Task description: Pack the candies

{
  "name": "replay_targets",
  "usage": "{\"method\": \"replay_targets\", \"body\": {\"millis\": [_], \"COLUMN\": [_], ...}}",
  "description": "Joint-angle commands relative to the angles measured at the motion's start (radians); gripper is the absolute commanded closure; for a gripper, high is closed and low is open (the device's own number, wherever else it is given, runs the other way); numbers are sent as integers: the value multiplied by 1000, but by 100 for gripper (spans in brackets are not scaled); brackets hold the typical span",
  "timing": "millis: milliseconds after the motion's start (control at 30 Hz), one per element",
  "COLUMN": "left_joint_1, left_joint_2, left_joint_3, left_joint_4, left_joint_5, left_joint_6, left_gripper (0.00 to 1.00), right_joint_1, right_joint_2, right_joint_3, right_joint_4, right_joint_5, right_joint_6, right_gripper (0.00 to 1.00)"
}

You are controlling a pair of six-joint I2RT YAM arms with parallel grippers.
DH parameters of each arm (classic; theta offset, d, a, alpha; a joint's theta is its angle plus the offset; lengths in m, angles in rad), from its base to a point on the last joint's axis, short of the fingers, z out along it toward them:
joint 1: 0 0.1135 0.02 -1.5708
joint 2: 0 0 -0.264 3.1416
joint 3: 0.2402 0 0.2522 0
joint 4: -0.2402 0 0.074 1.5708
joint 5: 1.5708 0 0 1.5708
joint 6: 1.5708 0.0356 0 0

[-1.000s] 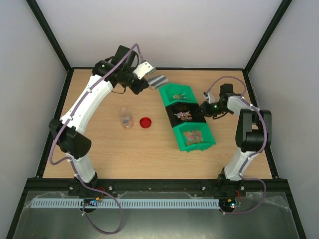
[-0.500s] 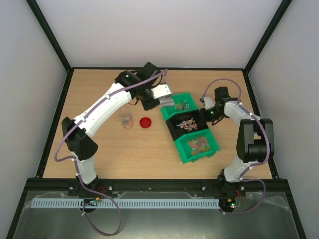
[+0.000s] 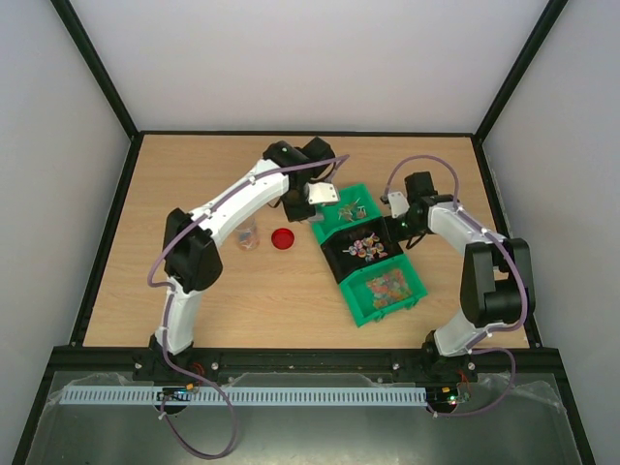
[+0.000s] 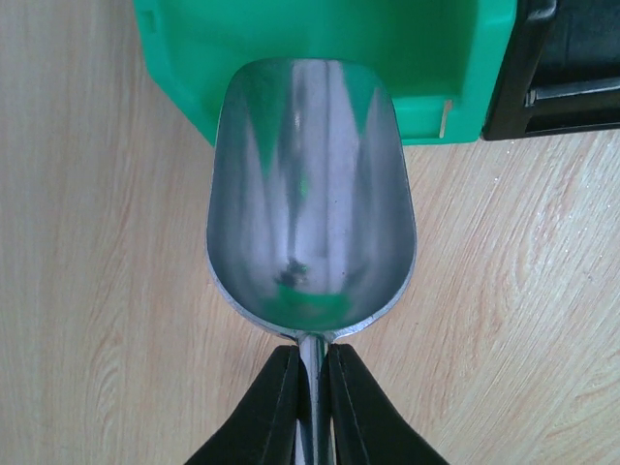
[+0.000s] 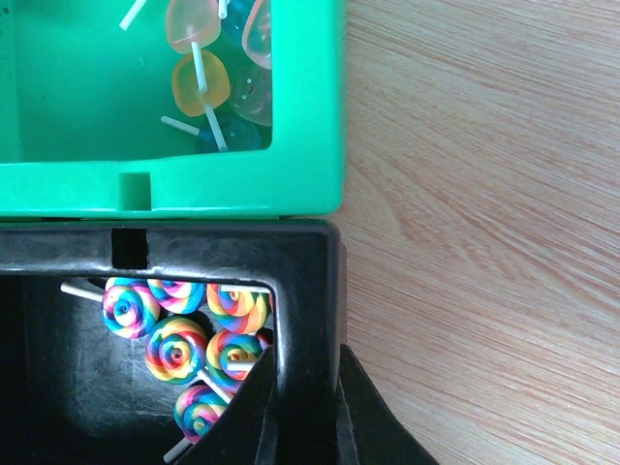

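Our left gripper (image 4: pixel 310 366) is closed on the thin handle of the silver metal scoop (image 4: pixel 310 194). The bowl of the scoop is empty. It hangs over the wooden table (image 4: pixel 77 242), and its front lip reaches the wall of the far green plastic bin (image 4: pixel 455 58). Our right gripper (image 5: pixel 305 392) pinches the right wall of the black plastic bin (image 5: pixel 300 291), with one finger inside and one outside. In this bin lie rainbow swirl lollipops (image 5: pixel 174 349). The tiny multicoloured wrapped candies (image 3: pixel 387 286) lie in the near green bin (image 3: pixel 360 308), the nearest of three bins in a row. Left of the bins a red round lid (image 3: pixel 283 238) lies on the table. Just beside it, further left, stands a small clear jar (image 3: pixel 247 235) with something coloured at its bottom.
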Motion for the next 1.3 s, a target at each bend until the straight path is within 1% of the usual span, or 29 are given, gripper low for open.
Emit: {"method": "replay_targets", "body": {"millis": [0, 367, 767, 1100, 1267], "left_joint_1": [-19, -19, -19, -21, -21], "left_joint_2": [39, 171, 269, 281, 238], "left_joint_3": [38, 89, 92, 37, -43], "left_joint_4": [-53, -47, 39, 207, 279], "left_joint_5": [-26, 49, 143, 254, 242], "left_joint_6": [20, 6, -31, -68, -58], "left_gripper": [98, 98, 98, 98, 98], "right_joint_1": [24, 40, 49, 50, 51], "right_joint_2": [-65, -66, -59, -50, -45], "right_joint_3": [-9, -22, -18, -19, -21], "right_joint_4": [18, 47, 65, 75, 78], "right_joint_5": [-7, -35, -102, -108, -87], "right_joint_6": [25, 40, 35, 38, 44], "right_gripper": [99, 99, 99, 99, 99]}}
